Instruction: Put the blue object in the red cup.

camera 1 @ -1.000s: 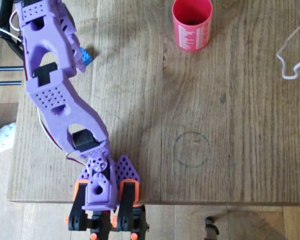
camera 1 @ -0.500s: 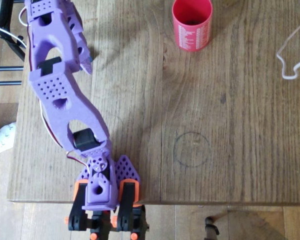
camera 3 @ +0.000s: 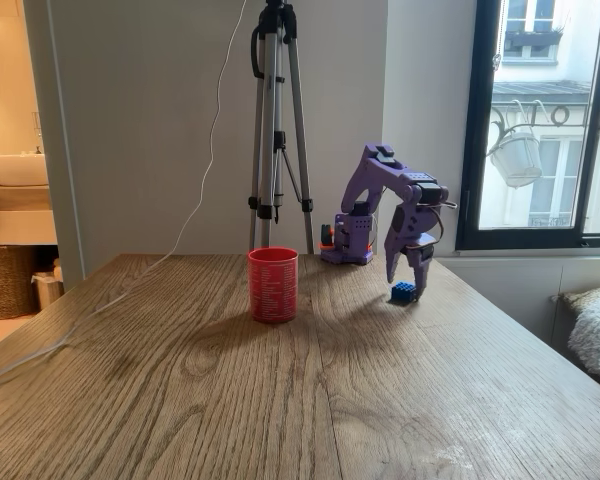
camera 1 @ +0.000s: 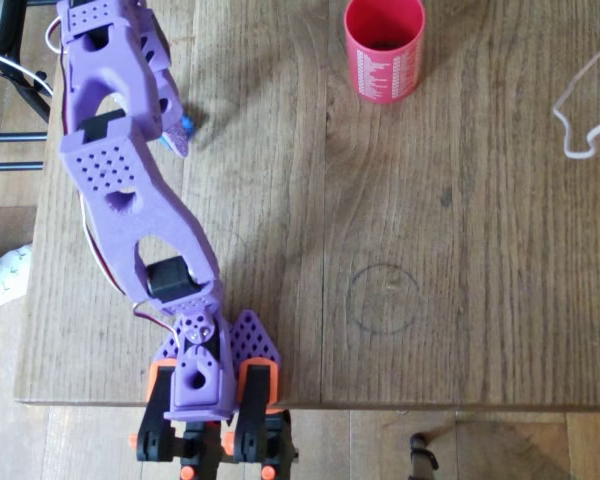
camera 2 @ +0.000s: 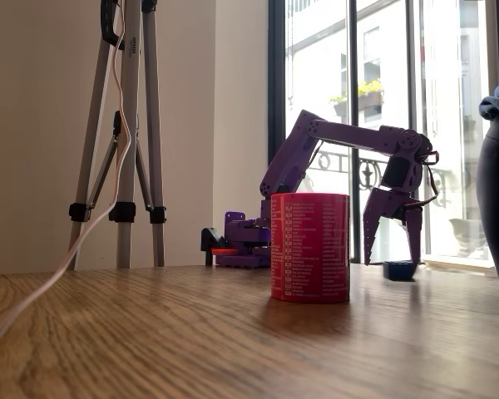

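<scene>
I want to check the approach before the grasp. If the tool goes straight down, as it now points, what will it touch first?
Most likely the blue brick. The tool points down with its open fingers just above the brick, apparently astride it. Below lies the table. Exact alignment is uncertain.

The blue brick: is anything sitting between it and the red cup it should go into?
Nothing visible. In the overhead view, bare wooden table lies between the blue brick and the red cup; the end effector hangs just above the brick.
</scene>
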{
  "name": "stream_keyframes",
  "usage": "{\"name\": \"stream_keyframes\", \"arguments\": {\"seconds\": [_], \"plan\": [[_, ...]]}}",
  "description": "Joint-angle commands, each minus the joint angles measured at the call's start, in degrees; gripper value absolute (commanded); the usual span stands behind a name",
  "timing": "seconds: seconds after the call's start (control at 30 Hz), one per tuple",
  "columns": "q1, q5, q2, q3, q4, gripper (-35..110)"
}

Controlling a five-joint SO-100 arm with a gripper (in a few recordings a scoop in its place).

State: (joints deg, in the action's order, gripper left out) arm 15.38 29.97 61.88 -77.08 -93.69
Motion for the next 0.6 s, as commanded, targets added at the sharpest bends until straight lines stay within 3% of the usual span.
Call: {"name": "stream_keyframes", "arguments": {"seconds": [0.0,0.27,0.57], "plan": [[-1.2,-0.3,1.3,2.4,-0.3,1],[-3.2,-0.7,5.6,2.5,1.1,1],[-10.4,0.0,17.6,7.1,11.5,1]]}}
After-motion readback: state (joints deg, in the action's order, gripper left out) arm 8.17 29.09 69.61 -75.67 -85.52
